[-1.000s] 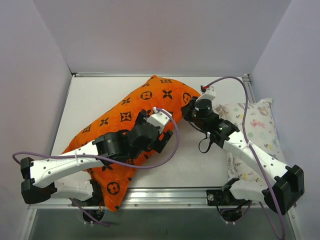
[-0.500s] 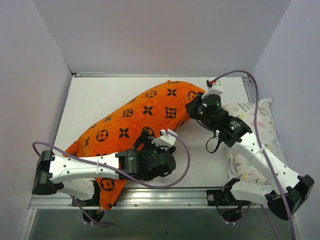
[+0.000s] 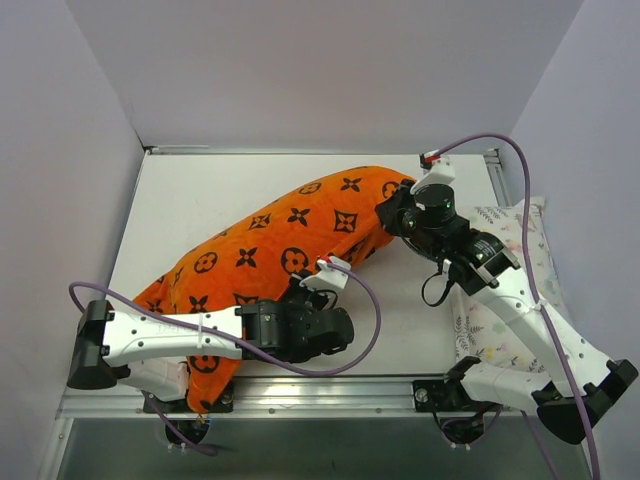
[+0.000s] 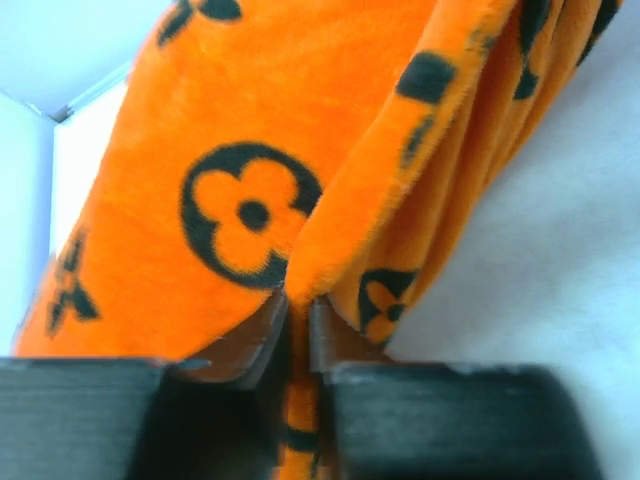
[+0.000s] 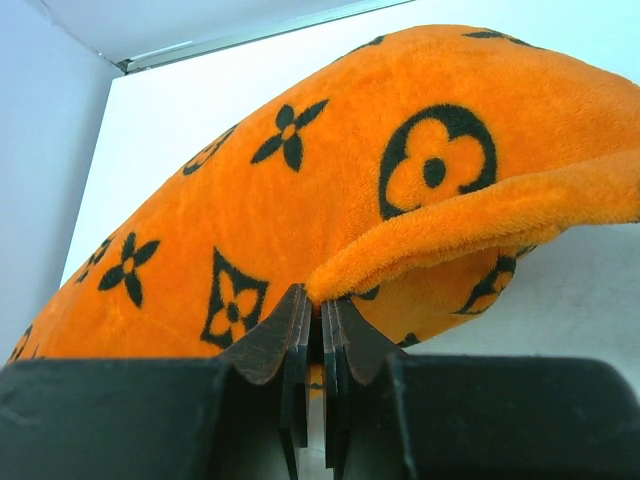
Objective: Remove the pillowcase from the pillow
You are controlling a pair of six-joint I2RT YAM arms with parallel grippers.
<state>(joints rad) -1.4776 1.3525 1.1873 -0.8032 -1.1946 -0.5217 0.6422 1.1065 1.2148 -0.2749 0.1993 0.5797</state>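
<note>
Over the white worktop [image 3: 200, 190] is a bright orange plush pillowcase [image 3: 290, 225] with black flower and star motifs, held up plump and diagonal from the near left edge to the far right; the left end effector [image 4: 298, 305] pinches a fold on its near side; the right end effector [image 5: 320, 300] is clamped on a fold at its far-right end; a pastel animal-print pillow [image 3: 525, 250] lies at the right edge.

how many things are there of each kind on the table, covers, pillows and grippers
Orange black-patterned plush pillowcase: 1
White pastel animal-print pillow: 1
Black two-finger grippers: 2 (left gripper, right gripper)
Total: 4
</note>
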